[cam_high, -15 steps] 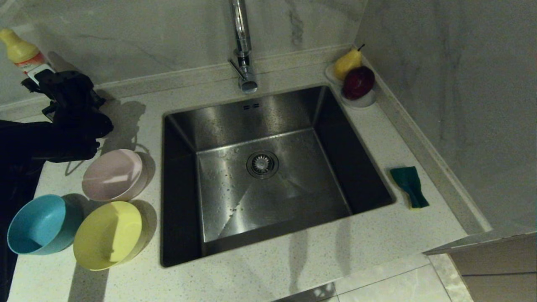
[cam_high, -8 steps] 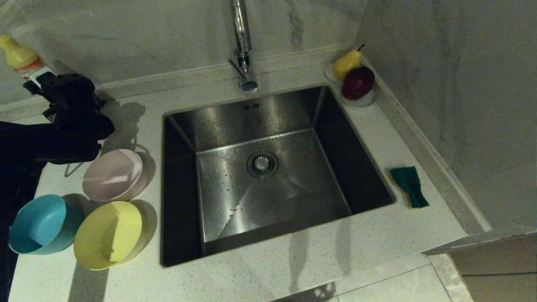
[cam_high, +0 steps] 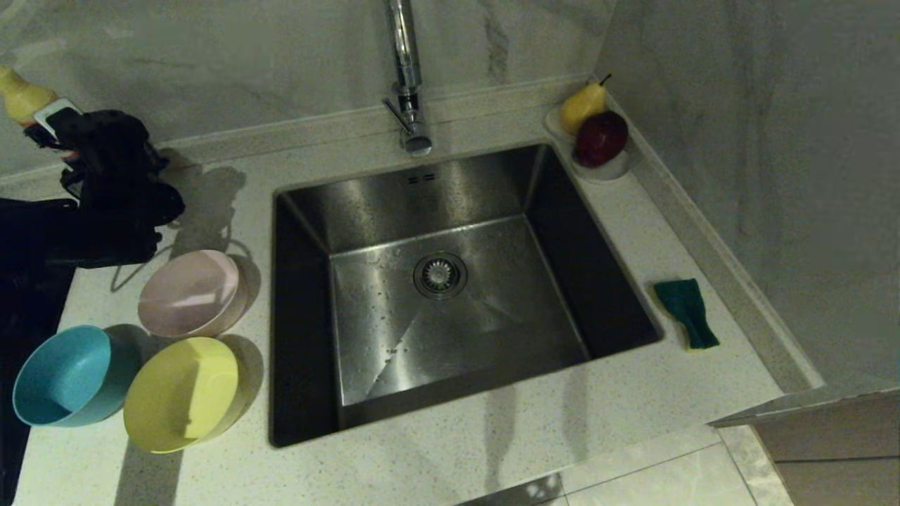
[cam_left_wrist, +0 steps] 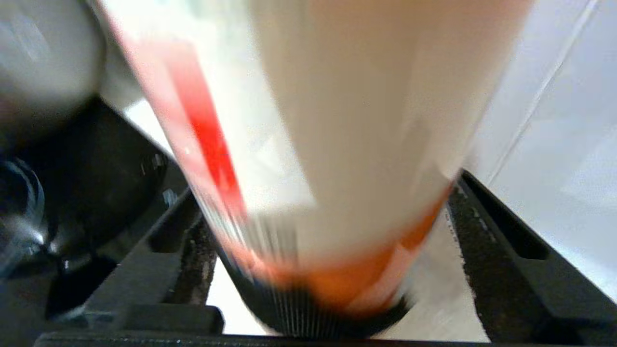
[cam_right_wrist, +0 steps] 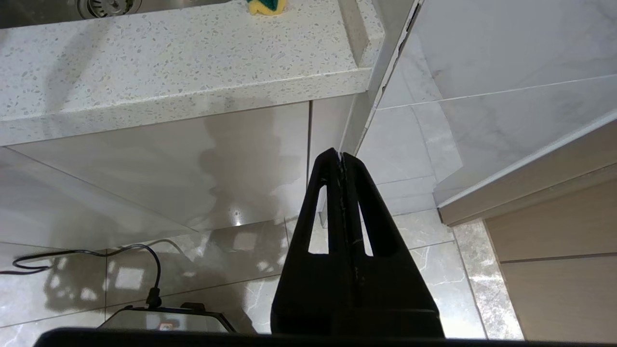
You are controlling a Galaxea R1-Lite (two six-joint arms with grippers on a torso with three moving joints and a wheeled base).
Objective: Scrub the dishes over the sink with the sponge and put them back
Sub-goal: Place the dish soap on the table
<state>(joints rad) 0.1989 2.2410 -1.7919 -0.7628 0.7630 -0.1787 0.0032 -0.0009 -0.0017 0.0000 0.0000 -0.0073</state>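
**Left gripper at the bottle, dishes and sponge lying on the counter**

In the head view, the left gripper (cam_high: 56,126) is hanging at the far left end of the counter (cam_high: 492,450), at a yellow-capped bottle (cam_high: 21,98) that is standing near the wall. The three bowls are sitting on the counter to the left of the sink (cam_high: 436,281): the pink bowl (cam_high: 190,294) is nearest to the arm, the blue bowl (cam_high: 67,376) and the yellow bowl (cam_high: 184,393) are lying closer to the front edge, the yellow one just beside the pink one. The sponge (cam_high: 685,313) is lying on the counter at the right of the sink, green face up. The tap (cam_high: 408,77) is standing behind the sink, and a white dish (cam_high: 605,169) with a pear (cam_high: 582,105) and a red fruit (cam_high: 601,137) is sitting in the far right corner.

In the left wrist view, the bottle (cam_left_wrist: 337,144) is filling the space between the two black fingers (cam_left_wrist: 506,260), which are standing wide apart on both sides of it; whether they are touching it I cannot tell.

In the right wrist view, the right gripper (cam_right_wrist: 342,161) is hanging in front of the counter edge (cam_right_wrist: 193,86) with its jaws pressed together and holding nothing. A corner of the sponge (cam_right_wrist: 266,6) is showing on the counter.
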